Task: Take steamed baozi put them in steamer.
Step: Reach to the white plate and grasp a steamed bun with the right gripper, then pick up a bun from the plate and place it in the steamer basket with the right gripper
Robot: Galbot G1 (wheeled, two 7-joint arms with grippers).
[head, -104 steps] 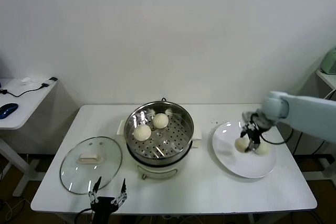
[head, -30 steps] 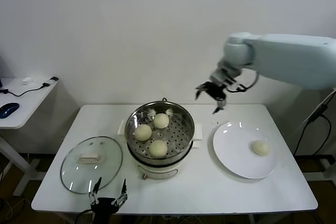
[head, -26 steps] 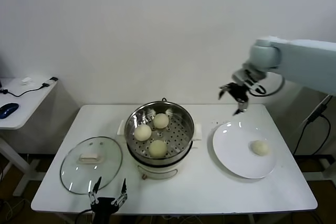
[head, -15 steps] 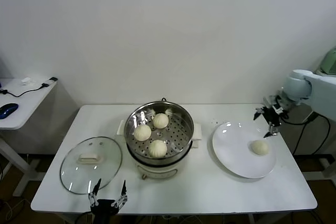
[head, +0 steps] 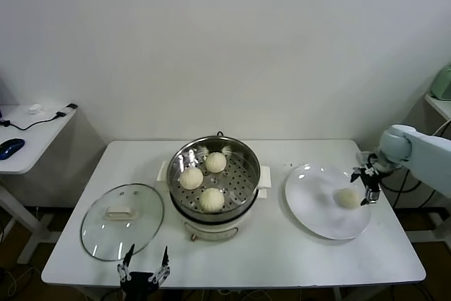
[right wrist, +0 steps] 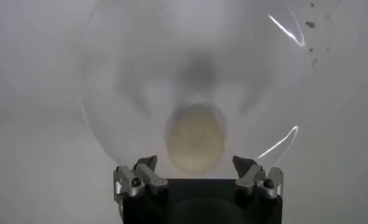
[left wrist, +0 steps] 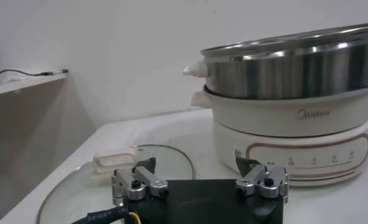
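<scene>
On the white rectangular tabletop (head: 282,259), near its middle, stands the round shiny stainless-steel steamer (head: 214,177) on a cream-white electric base with side handles. Three small round cream-white pleated baozi lie on its perforated floor: one toward the back (head: 215,162), one on the robot's left side (head: 190,177), one toward the front (head: 211,199). They sit apart from each other.

To the steamer's right lies a flat round white plate (head: 317,216). A fourth cream-white baozi (head: 347,198) rests on it, toward the plate's right side.

Right gripper (head: 368,187) hangs at the plate's right edge, just beside that baozi, fingers spread wide with nothing between them. From the right wrist view the baozi (right wrist: 195,138) lies straight ahead of the spread fingers (right wrist: 142,172), on the plate (right wrist: 123,91); contact cannot be made out.

Left of the steamer, a round glass lid with a cream handle (head: 121,220) lies flat on the tabletop. Left gripper (head: 144,271) is parked low at the tabletop's front edge, by the lid, fingers apart and empty.
</scene>
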